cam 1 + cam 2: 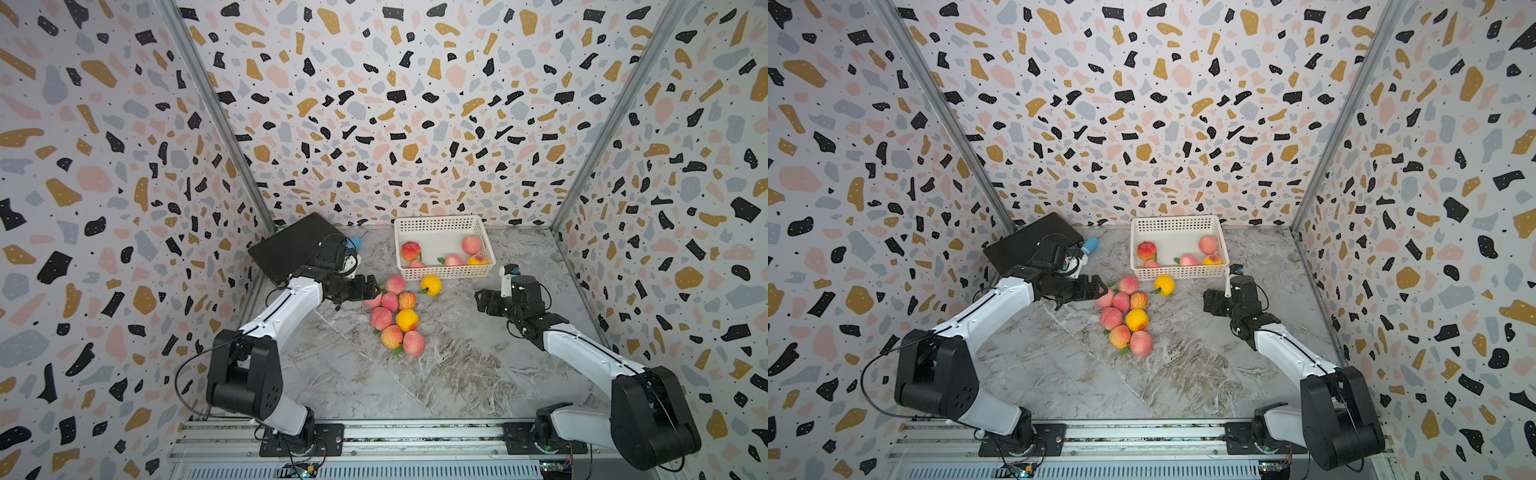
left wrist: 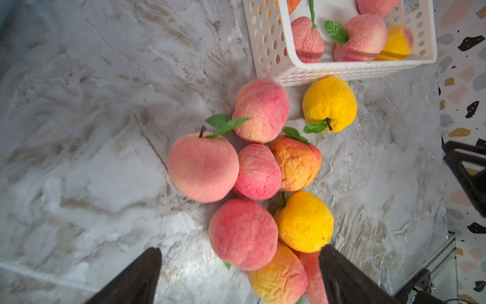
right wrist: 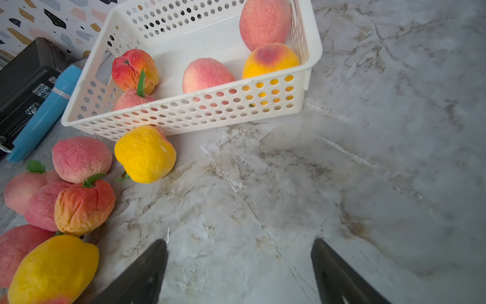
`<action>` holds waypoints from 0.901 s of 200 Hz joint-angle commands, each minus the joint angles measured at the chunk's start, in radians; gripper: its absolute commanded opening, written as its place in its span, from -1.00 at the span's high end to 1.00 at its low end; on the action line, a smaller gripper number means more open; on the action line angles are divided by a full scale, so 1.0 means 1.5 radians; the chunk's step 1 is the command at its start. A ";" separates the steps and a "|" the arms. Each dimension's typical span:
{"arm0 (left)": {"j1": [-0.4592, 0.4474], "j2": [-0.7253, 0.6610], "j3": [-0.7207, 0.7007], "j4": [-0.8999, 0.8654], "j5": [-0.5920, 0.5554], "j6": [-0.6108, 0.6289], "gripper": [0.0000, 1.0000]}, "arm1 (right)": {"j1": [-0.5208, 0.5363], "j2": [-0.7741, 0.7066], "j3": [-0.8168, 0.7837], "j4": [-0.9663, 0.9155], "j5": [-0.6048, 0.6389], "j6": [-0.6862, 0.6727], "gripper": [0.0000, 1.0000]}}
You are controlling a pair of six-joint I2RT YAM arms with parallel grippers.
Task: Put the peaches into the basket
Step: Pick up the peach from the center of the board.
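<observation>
Peaches [image 2: 202, 168] look light, squashy (foam, likely); you pinch across belly, gently. Left hand [image 2: 240, 249], right hand [image 3: 239, 241] spread, empty.

It was a robotics lab booth: terrazzo-print panels [image 1: 374, 104] on aluminium posts [image 1: 216, 112] enclosed a marble-print tabletop [image 1: 415, 386], with robot arms [image 1: 282, 311] bolted to a rail [image 1: 415, 440] at the bottom.

both arms reach in from the near edge of the table [image 1: 457, 374], elbows bent. left gripper [image 1: 375, 289] has its jaws spread wide. right gripper [image 1: 481, 300] faces it, jaws apart, empty.
</observation>
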 commanded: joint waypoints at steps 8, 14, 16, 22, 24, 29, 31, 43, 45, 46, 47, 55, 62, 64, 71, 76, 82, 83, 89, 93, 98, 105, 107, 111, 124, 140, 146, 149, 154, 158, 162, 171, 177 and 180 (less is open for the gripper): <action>-0.007 0.057 0.039 0.048 -0.042 -0.020 -0.88 | 0.003 -0.062 -0.073 0.096 -0.012 0.021 -0.73; -0.008 0.068 0.045 0.050 -0.045 -0.020 -0.88 | 0.003 -0.069 -0.089 0.110 -0.013 0.027 -0.73; -0.009 0.073 0.047 0.050 -0.047 -0.019 -0.88 | 0.003 -0.070 -0.094 0.114 -0.014 0.028 -0.73; -0.009 0.083 0.053 0.049 -0.053 -0.020 -0.88 | 0.003 -0.074 -0.102 0.121 -0.017 0.033 -0.74; -0.009 0.087 0.054 0.048 -0.055 -0.020 -0.88 | 0.003 -0.074 -0.103 0.122 -0.017 0.034 -0.74; -0.009 0.094 0.056 0.050 -0.060 -0.020 -0.88 | 0.003 -0.073 -0.102 0.120 -0.018 0.034 -0.74; -0.010 0.097 0.057 0.050 -0.062 -0.020 -0.88 | 0.003 -0.073 -0.101 0.119 -0.019 0.034 -0.73; -0.009 0.112 0.060 0.060 -0.066 -0.021 -0.87 | 0.003 -0.066 -0.094 0.118 -0.025 0.031 -0.71; -0.009 0.115 0.060 0.062 -0.066 -0.021 -0.87 | 0.003 -0.065 -0.093 0.120 -0.025 0.031 -0.70; -0.009 0.116 0.061 0.062 -0.066 -0.021 -0.86 | 0.003 -0.064 -0.094 0.121 -0.025 0.032 -0.70; -0.010 0.117 0.062 0.063 -0.066 -0.021 -0.86 | 0.003 -0.063 -0.094 0.122 -0.026 0.033 -0.70; -0.010 0.128 0.066 0.069 -0.067 -0.022 -0.82 | 0.003 -0.057 -0.094 0.128 -0.030 0.037 -0.69; -0.013 0.139 0.070 0.073 -0.068 -0.022 -0.79 | 0.004 -0.052 -0.094 0.131 -0.036 0.040 -0.68; -0.013 0.142 0.071 0.073 -0.068 -0.021 -0.79 | 0.004 -0.051 -0.094 0.133 -0.038 0.041 -0.67; -0.013 0.153 0.077 0.071 -0.071 -0.020 -0.77 | 0.005 -0.048 -0.095 0.137 -0.042 0.043 -0.67; -0.014 0.160 0.080 0.072 -0.072 -0.020 -0.77 | 0.005 -0.047 -0.097 0.140 -0.042 0.042 -0.67; -0.014 0.166 0.082 0.075 -0.071 -0.020 -0.76 | 0.006 -0.046 -0.098 0.143 -0.041 0.043 -0.67; -0.014 0.167 0.083 0.075 -0.071 -0.020 -0.76 | 0.006 -0.046 -0.098 0.143 -0.041 0.043 -0.67; -0.014 0.173 0.084 0.076 -0.071 -0.020 -0.75 | 0.007 -0.045 -0.098 0.142 -0.038 0.042 -0.67; -0.014 0.176 0.086 0.077 -0.071 -0.020 -0.76 | 0.007 -0.044 -0.098 0.140 -0.034 0.043 -0.67; -0.015 0.180 0.088 0.077 -0.071 -0.020 -0.75 | 0.007 -0.043 -0.097 0.138 -0.030 0.043 -0.67; -0.016 0.184 0.089 0.077 -0.071 -0.020 -0.76 | 0.007 -0.042 -0.097 0.135 -0.024 0.042 -0.67; -0.017 0.185 0.090 0.077 -0.071 -0.020 -0.76 | 0.008 -0.041 -0.096 0.135 -0.023 0.041 -0.67; -0.019 0.188 0.090 0.077 -0.071 -0.019 -0.76 | 0.008 -0.039 -0.095 0.133 -0.020 0.041 -0.67; -0.021 0.192 0.088 0.078 -0.073 -0.019 -0.75 | 0.008 -0.034 -0.093 0.131 -0.018 0.040 -0.67; -0.022 0.192 0.078 0.084 -0.079 -0.020 -0.71 | 0.008 -0.029 -0.092 0.131 -0.017 0.040 -0.67; -0.023 0.192 0.075 0.087 -0.079 -0.021 -0.67 | 0.008 -0.028 -0.091 0.131 -0.018 0.040 -0.67; -0.023 0.192 0.073 0.090 -0.080 -0.021 -0.65 | 0.008 -0.028 -0.090 0.131 -0.017 0.040 -0.67; -0.022 0.192 0.071 0.091 -0.080 -0.021 -0.61 | 0.008 -0.027 -0.091 0.130 -0.017 0.040 -0.67; -0.022 0.192 0.069 0.092 -0.081 -0.021 -0.58 | 0.008 -0.027 -0.089 0.130 -0.017 0.040 -0.67; -0.023 0.192 0.067 0.093 -0.082 -0.021 -0.56 | 0.008 -0.027 -0.089 0.130 -0.018 0.040 -0.67; -0.022 0.193 0.064 0.095 -0.082 -0.020 -0.53 | 0.008 -0.027 -0.089 0.130 -0.018 0.040 -0.67; -0.022 0.194 0.063 0.095 -0.082 -0.020 -0.51 | 0.009 -0.027 -0.090 0.130 -0.018 0.040 -0.67; -0.023 0.194 0.063 0.096 -0.082 -0.019 -0.49 | 0.009 -0.027 -0.090 0.130 -0.018 0.040 -0.67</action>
